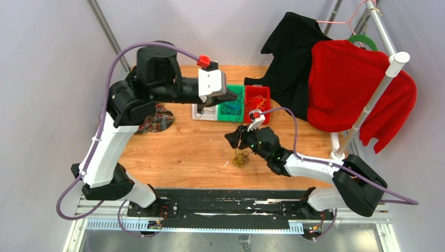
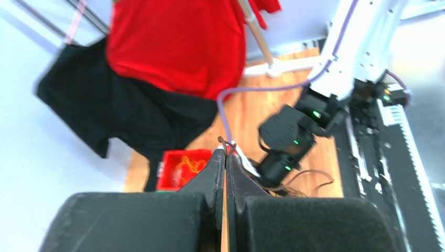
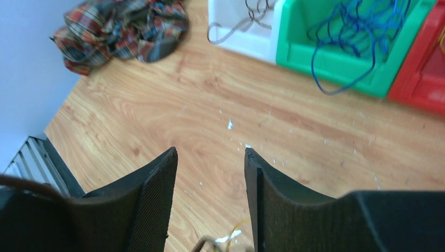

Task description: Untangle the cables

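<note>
My right gripper (image 3: 210, 157): jaws half apart, empty, over the table (image 3: 315, 131) on the near side of the green bin (image 3: 336, 65). The cables (image 1: 241, 158) lie tangled just below, behind my fingertips.

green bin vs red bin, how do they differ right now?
Contents: the green bin holds blue cables; the red bin holds yellow-orange cable. Overflow: a blue loop drapes over the green bin's front wall; none shows over the red bin's. Position: the green bin sits between the white bin and the red bin; the red bin ends the row, beside the black garment. Shared: both are open-topped, standing side by side.
</note>
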`<state>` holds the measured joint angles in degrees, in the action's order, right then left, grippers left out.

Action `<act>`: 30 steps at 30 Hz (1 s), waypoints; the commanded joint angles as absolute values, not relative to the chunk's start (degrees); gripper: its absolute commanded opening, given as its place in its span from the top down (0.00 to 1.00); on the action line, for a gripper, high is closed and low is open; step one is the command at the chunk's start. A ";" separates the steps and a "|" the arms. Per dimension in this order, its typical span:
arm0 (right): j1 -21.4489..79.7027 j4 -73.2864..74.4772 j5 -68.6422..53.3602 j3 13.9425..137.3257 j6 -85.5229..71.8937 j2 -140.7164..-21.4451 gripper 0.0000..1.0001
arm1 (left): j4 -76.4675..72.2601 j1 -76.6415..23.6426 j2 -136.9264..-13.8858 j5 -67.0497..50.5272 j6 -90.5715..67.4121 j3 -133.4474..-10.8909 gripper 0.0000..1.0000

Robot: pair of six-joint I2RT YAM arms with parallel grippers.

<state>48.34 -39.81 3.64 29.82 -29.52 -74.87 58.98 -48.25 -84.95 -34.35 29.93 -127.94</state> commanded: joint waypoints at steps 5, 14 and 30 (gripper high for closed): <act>50.81 -39.33 9.45 24.63 -33.18 -75.53 0.52 | 57.53 -48.52 -86.60 -23.14 36.91 -135.51 1.00; 50.81 -33.20 12.86 20.47 -34.90 -71.27 0.55 | 34.25 -46.59 -81.22 -6.08 40.20 -122.96 1.00; 50.80 -31.84 9.59 21.72 -37.76 -76.68 0.59 | 19.98 -46.58 -83.87 -4.64 46.02 -136.83 1.00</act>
